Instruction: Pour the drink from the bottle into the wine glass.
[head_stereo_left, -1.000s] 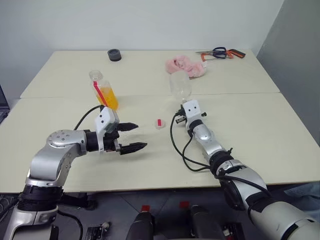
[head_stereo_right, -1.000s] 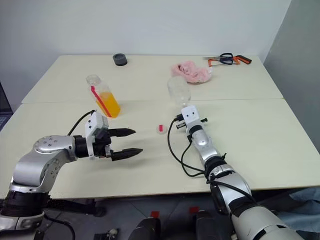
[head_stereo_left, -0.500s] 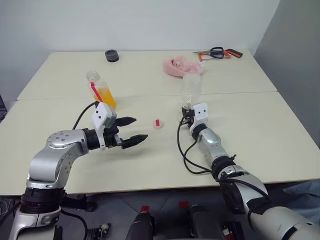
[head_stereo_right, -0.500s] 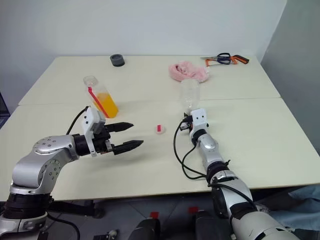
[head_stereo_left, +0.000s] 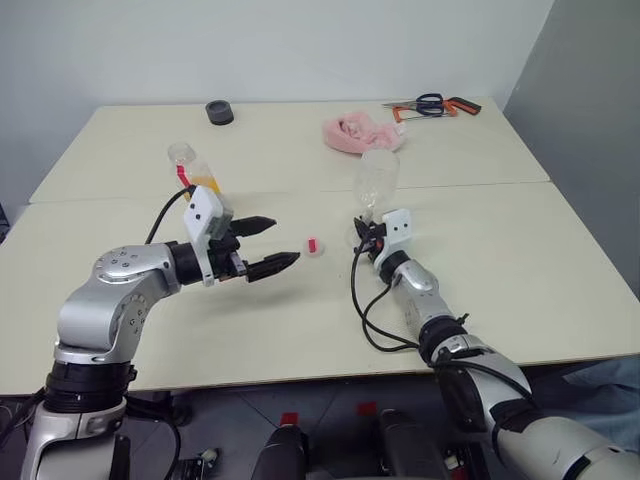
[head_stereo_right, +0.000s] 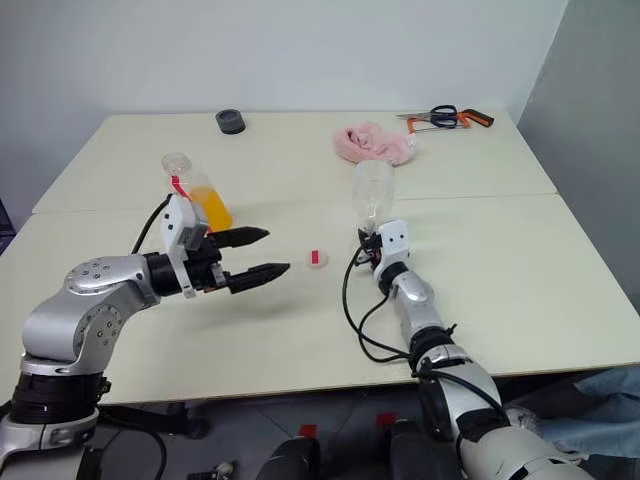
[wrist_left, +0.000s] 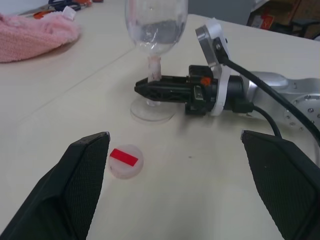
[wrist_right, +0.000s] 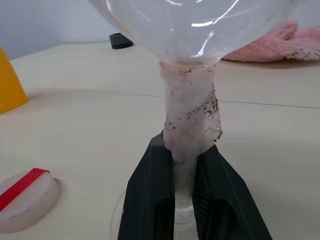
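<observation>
The wine glass (head_stereo_left: 375, 178) stands upright near the table's middle, empty, its foot (wrist_left: 150, 109) at the tabletop. My right gripper (head_stereo_right: 368, 240) is shut on the glass's stem (wrist_right: 190, 120), which is wrapped in whitish tape. The bottle (head_stereo_left: 194, 168) stands at the left, uncapped, with the orange drink (head_stereo_right: 212, 208) in its lower part. Its white cap (head_stereo_left: 313, 245) with a red mark lies on the table between the grippers. My left gripper (head_stereo_left: 276, 243) hovers open and empty just in front of the bottle, pointing toward the cap and glass.
A pink cloth (head_stereo_left: 353, 132) lies behind the glass. Scissors and a small saw (head_stereo_left: 432, 104) lie at the far right corner, and a black roll (head_stereo_left: 218, 112) sits at the far left. A seam (head_stereo_left: 480, 186) runs across between two tabletops.
The right gripper has rolled, bringing the glass from leaning left to upright. The left gripper has risen a little, still open. The camera has shifted slightly.
</observation>
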